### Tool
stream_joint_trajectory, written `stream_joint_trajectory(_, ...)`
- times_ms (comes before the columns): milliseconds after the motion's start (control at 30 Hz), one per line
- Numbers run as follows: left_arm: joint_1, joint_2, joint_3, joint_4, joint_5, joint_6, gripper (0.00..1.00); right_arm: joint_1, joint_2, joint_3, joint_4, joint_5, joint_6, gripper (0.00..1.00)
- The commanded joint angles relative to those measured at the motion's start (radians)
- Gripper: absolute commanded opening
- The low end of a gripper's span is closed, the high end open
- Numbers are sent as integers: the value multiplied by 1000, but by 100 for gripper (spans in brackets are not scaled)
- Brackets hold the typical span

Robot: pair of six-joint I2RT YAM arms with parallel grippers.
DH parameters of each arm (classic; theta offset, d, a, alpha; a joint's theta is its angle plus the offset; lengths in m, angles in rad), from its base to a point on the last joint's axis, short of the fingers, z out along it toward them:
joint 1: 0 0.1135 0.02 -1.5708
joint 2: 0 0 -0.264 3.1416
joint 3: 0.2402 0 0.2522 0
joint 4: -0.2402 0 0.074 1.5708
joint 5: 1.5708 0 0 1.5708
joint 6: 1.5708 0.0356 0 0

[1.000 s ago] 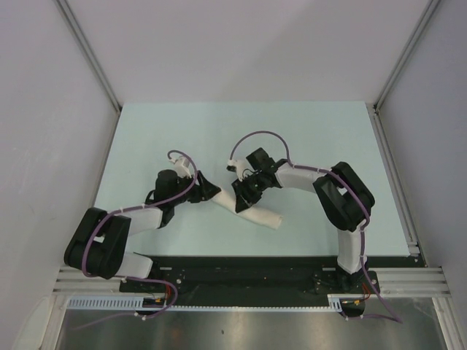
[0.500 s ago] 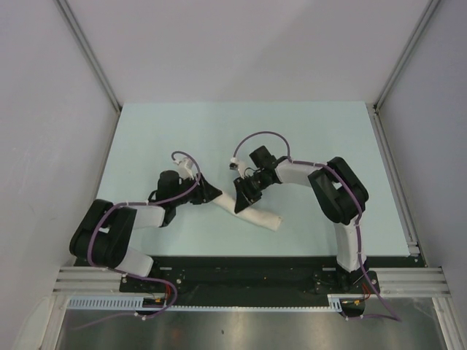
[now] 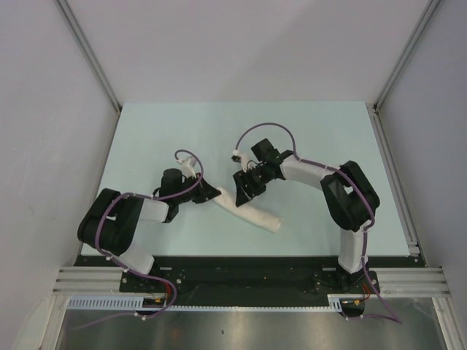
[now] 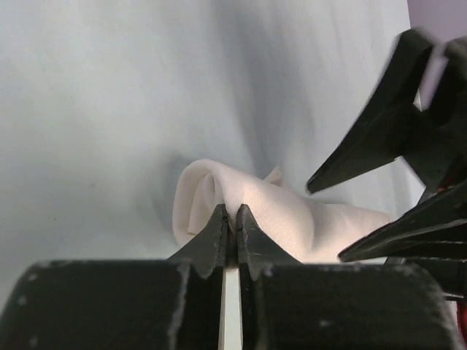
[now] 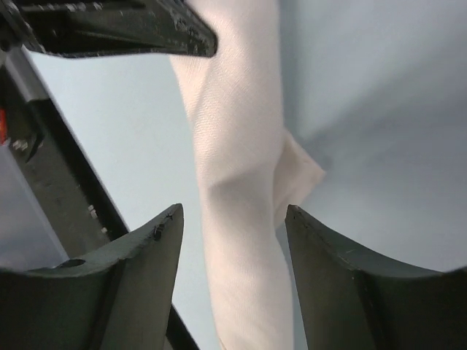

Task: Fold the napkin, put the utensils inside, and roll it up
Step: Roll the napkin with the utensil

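Seen from above, the napkin (image 3: 252,215) lies rolled into a slim white tube on the pale table (image 3: 182,131). It sits near the middle, running slantwise from upper left to lower right. Each arm reaches in from its own side toward the tube's upper-left end.

The left claw (image 3: 211,194) meets the tip of that end. In its wrist view we see the left claw (image 4: 230,219) squeezed closed, its tips pressed into the top of the napkin (image 4: 292,211) beside the curled end. A sliver of white shows in the slit between them, so it seems to pinch a fold of cloth.

The right claw (image 3: 244,188) hangs just beside it, over the tube. From its wrist view the right claw (image 5: 233,211) stands wide, and the napkin (image 5: 233,109) runs through the gap between its fingers (image 5: 146,292). We cannot tell whether they touch the cloth.
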Motion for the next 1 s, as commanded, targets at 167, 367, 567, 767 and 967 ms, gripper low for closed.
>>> stream_joint_trajectory(167, 5, 40, 86, -33, -22, -22, 1, 201, -246, -45, 65, 543, -67, 65)
stream_joint_trajectory(367, 5, 50, 103, -50, -30, -25, 1, 320, -206, -63, 92, 732, -102, 66)
stream_joint_trajectory(567, 6, 59, 116, -55, -30, -28, 1, 358, -151, -63, 109, 820, -136, 66)
stream_joint_trajectory(767, 5, 59, 125, -58, -31, -33, 1, 358, -108, -65, 111, 792, -144, 65)
stream_joint_trajectory(967, 5, 62, 140, -58, -30, -38, 1, 355, -65, -70, 106, 783, -145, 65)
